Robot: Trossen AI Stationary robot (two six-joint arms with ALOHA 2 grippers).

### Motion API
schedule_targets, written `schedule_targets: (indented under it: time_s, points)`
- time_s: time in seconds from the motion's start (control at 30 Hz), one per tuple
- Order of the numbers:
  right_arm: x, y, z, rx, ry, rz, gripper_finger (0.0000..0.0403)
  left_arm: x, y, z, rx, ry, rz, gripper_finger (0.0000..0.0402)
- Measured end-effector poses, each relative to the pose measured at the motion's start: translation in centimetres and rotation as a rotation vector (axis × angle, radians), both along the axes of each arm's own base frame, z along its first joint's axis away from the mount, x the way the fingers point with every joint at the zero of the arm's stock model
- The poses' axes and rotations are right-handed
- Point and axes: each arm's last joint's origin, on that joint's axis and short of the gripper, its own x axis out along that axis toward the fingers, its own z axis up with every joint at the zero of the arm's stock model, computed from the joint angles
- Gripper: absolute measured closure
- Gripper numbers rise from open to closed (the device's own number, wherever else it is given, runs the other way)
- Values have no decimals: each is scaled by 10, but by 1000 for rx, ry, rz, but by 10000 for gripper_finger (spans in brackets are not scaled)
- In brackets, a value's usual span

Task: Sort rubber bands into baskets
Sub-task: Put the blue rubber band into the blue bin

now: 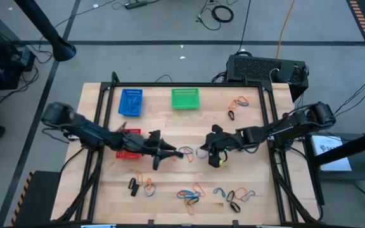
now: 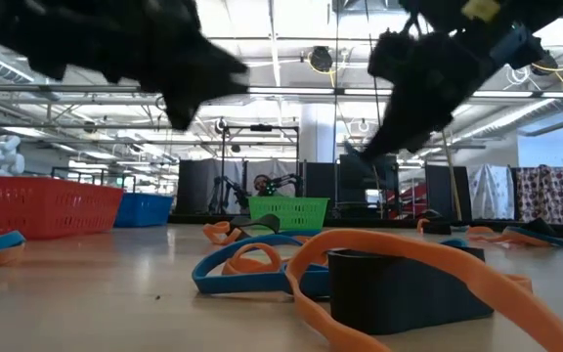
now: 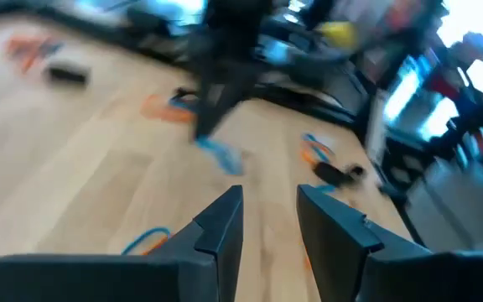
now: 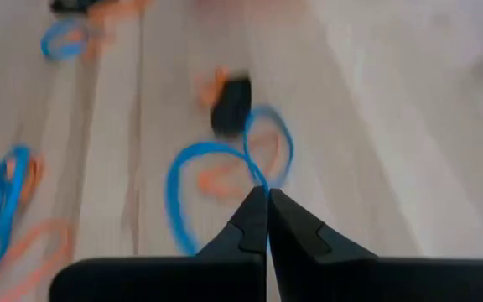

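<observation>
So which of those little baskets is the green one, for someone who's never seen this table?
Look along the far edge of the wooden table. Two baskets sit there side by side: the green basket is nearer the middle, right of the blue basket. The red basket sits lower, under the left arm.

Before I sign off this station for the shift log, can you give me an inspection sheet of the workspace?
Surface: wooden table, bands scattered.
Job's things: blue basket, green basket, red basket; rubber bands loose along the near edge and mid-table.
Clutter: nothing seen.
Grippers: left gripper mid-table, jaws apart, empty; right gripper shut on a blue rubber band.
Cables: black leads on floor.
Surroundings: black box behind table.
</observation>
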Motion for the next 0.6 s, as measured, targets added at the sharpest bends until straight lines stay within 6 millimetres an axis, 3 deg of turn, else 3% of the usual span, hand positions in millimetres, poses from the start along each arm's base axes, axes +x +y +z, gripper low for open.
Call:
schedule_targets:
  time_s: [0.1, 0.27, 0.43, 0.6]
  points:
    - [5, 5, 6, -6, -91, 4, 402, 14, -2, -19, -93, 5, 57, 281]
    - [6, 12, 9, -17, -128, 4, 403, 40, -2, -38, -108, 22, 82, 281]
    - [5, 15, 8, -31, -124, 2, 403, 63, -2, -42, -96, 20, 94, 281]
    - [3, 14, 6, -37, -92, 3, 403, 71, -4, -35, -63, -11, 55, 281]
